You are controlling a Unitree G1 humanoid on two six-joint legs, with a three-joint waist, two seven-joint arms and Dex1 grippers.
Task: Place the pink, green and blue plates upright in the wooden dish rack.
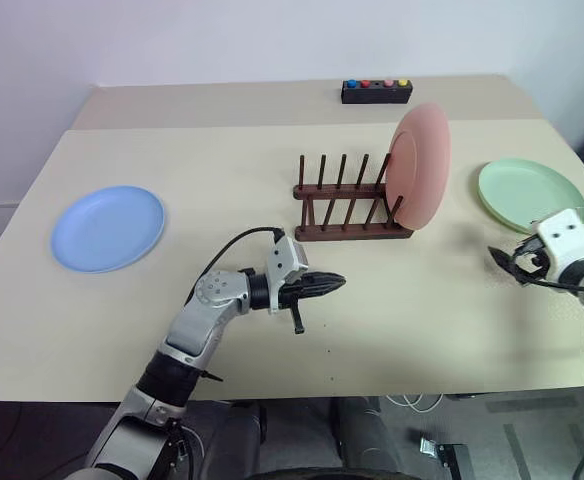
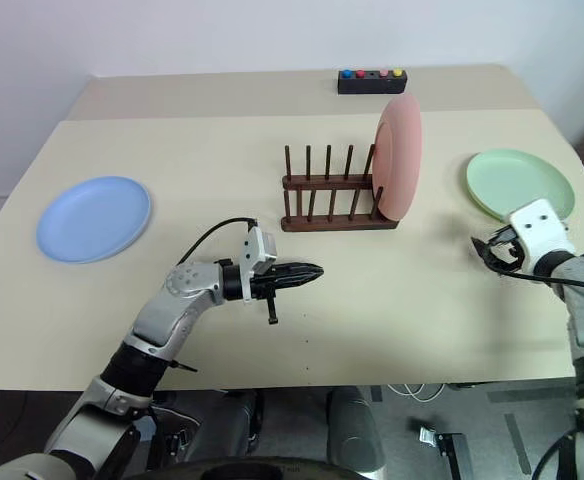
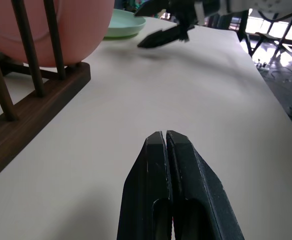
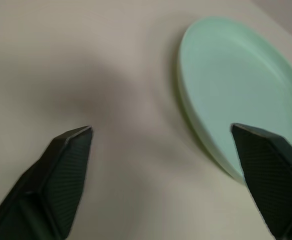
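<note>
We count three plates, one of each colour, and one wooden dish rack (image 1: 352, 205) near the middle of the desk (image 1: 272, 150). The pink plate (image 1: 419, 165) already stands upright at the rack's right end, leaning between the pegs. The green plate (image 1: 530, 194) lies flat to the right of the rack, and the blue plate (image 1: 107, 227) lies flat well apart on the left side.

We judge these plates stiff, light and smooth, with a thin raised rim: lying flat, they offer no hold except that rim, so we would pinch the edge nearest us, one finger over and one under, and expect the matte surface to slip a little if we grip too shallowly.

Our right pincer (image 4: 163, 150) stands wide apart, empty, just beside the green plate's near edge, one finger (image 4: 268, 175) close to the rim, so we take green as the next one. Our left pincer (image 1: 317, 287) is pressed together on nothing, hovering over bare desk in front of the rack
</note>
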